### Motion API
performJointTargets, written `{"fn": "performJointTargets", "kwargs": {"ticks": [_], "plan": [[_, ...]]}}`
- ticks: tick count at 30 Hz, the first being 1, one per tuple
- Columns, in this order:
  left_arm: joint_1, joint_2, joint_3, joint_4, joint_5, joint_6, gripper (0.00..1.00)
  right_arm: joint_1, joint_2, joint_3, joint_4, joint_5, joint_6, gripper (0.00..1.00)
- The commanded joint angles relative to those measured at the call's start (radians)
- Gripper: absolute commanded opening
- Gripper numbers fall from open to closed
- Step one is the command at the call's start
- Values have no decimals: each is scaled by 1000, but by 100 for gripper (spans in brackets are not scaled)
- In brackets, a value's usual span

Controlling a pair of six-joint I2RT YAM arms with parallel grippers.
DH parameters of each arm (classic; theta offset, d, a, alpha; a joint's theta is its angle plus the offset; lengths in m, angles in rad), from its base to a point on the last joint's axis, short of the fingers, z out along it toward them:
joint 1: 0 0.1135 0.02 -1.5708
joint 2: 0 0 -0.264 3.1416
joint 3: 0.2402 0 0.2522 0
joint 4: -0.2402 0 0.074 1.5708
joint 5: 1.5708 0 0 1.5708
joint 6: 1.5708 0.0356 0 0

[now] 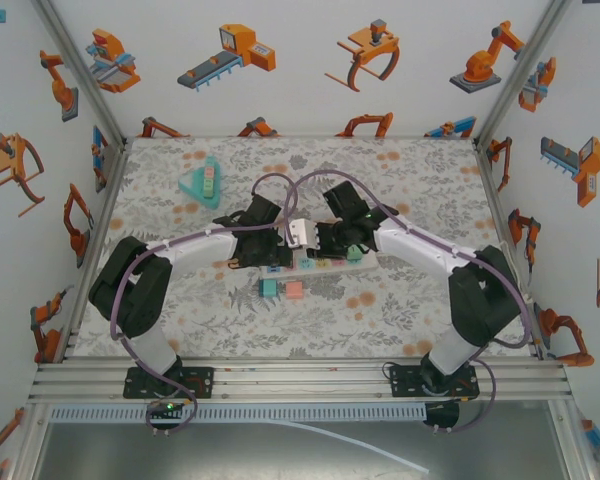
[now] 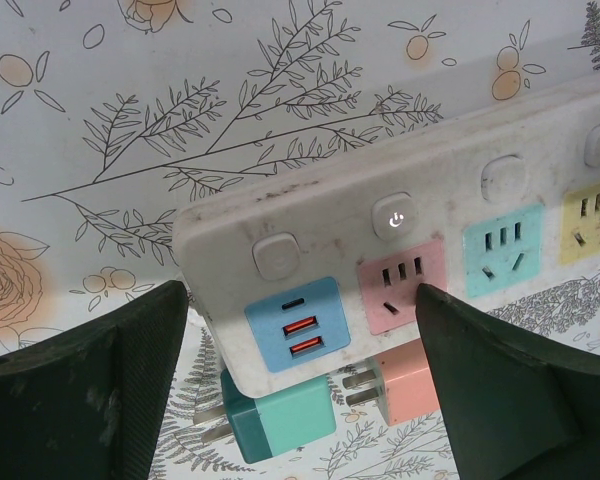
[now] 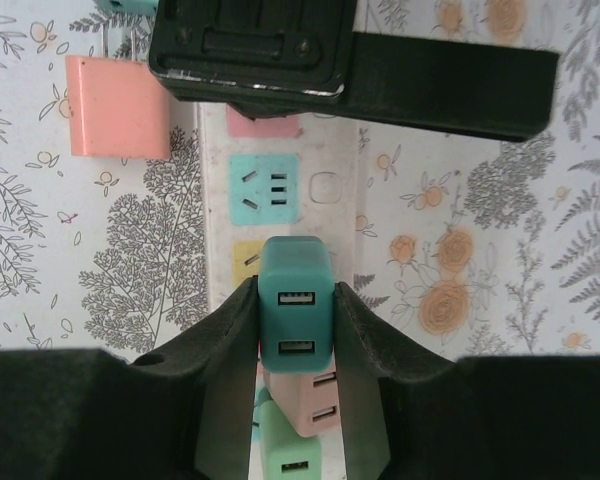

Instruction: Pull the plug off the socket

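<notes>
Top external view high behind the arm bases (image 1: 170, 383), looking down on the whole floral table (image 1: 180, 330), left wrist view close above the power strip (image 2: 430, 190), right wrist view from higher up, both wrist views sharing the strip's pink socket (image 2: 400, 285) and teal socket (image 2: 502, 245)

A teal cube-shaped plastic plug (image 3: 296, 315) with two USB ports on its face is held in the air by the right gripper above a long white plastic power strip (image 2: 320, 200). The strip lies flat, its pink and teal outlets bare.
</notes>
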Motion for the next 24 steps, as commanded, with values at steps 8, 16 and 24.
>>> {"fn": "performJointTargets", "kwargs": {"ticks": [8, 16, 24], "plan": [[-9, -28, -20, -42, -23, 24, 86, -2, -148, -25, 90, -20, 148, 23], [-9, -142, 31, -39, 26, 69, 86, -1, -388, -201, 330, -31, 574, 23], [-9, -334, -35, 55, 246, 140, 90, -1, -633, -312, 342, 113, 1020, 20]]}}
